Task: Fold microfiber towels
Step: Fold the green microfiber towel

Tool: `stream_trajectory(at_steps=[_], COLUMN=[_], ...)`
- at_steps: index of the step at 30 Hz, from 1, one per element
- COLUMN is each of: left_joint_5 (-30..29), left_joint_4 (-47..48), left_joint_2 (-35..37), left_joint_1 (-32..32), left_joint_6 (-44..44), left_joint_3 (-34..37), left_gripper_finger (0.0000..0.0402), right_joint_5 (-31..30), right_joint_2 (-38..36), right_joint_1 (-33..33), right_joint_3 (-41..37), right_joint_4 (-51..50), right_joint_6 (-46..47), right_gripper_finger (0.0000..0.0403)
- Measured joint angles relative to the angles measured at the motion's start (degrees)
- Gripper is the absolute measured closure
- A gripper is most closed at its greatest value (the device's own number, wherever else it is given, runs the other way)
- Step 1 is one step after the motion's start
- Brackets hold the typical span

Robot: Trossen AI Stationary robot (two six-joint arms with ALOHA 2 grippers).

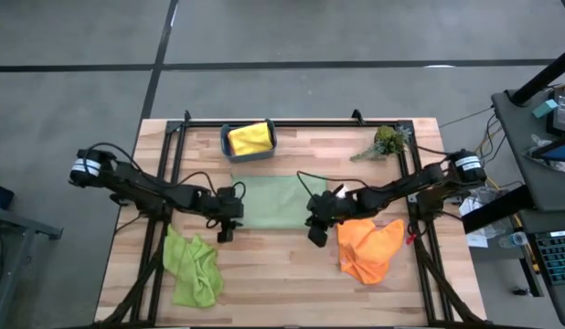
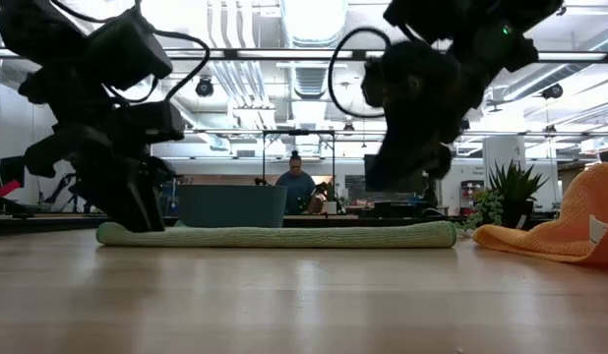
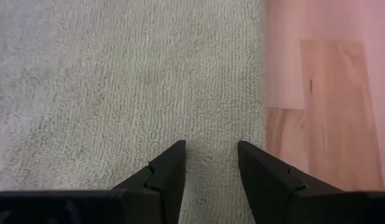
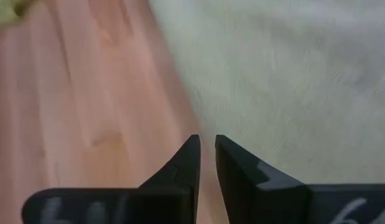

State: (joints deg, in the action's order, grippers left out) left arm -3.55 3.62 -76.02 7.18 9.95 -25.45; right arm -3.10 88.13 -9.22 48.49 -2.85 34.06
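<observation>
Both grippers — left [image 3: 211,152], right [image 4: 207,146] — over sage towel [image 1: 275,203] edges (jaws empty).

Teal bin [image 1: 250,152] sits at table's [image 1: 292,274] far edge, beyond & between both grippers, a bit nearer the left one. Plant sprig [image 1: 385,143] at far edge too, beyond the right gripper. Low view: person [image 2: 296,184] in bkgd, room behind the bin.

sage towel [image 1: 275,203] flat, orange [image 1: 368,247] – lime [image 1: 193,267] crumpled
</observation>
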Motion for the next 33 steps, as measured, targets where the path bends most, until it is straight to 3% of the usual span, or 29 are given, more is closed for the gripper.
stream_trajectory(at_steps=[9, 14, 23, 28, 33], left_joint_5=[-0.24, -0.19, -0.09, -0.15, -0.22], left_joint_4=[-0.83, -0.37, 1.2, 0.84, 0.41], left_joint_2=[-3.07, -2.25, 1.74, 3.32, 3.27], left_joint_1=[0.0, 0.0, -0.04, -0.04, -0.04], left_joint_6=[0.19, 0.16, -0.21, -0.25, -0.3], left_joint_3=[-0.09, 0.09, 0.04, 0.04, 0.09], left_gripper_finger=[0.027, 0.027, 0.027, 0.027, 0.027], right_joint_5=[0.03, 0.04, 0.54, 0.26, -2.07], right_joint_2=[6.02, 4.51, -1.8, -6.31, -8.22], right_joint_1=[-0.43, -0.67, -0.36, 0.94, 2.53], right_joint_3=[-0.02, 0.08, -0.02, 0.0, -0.02], right_joint_4=[-3.46, -9.74, -11.3, -15.13, -19.26], right_joint_6=[4.67, 6.43, 10.42, 14.68, 19.52], right_gripper_finger=[0.036, 0.036, 0.0357, 0.033, 0.0276])
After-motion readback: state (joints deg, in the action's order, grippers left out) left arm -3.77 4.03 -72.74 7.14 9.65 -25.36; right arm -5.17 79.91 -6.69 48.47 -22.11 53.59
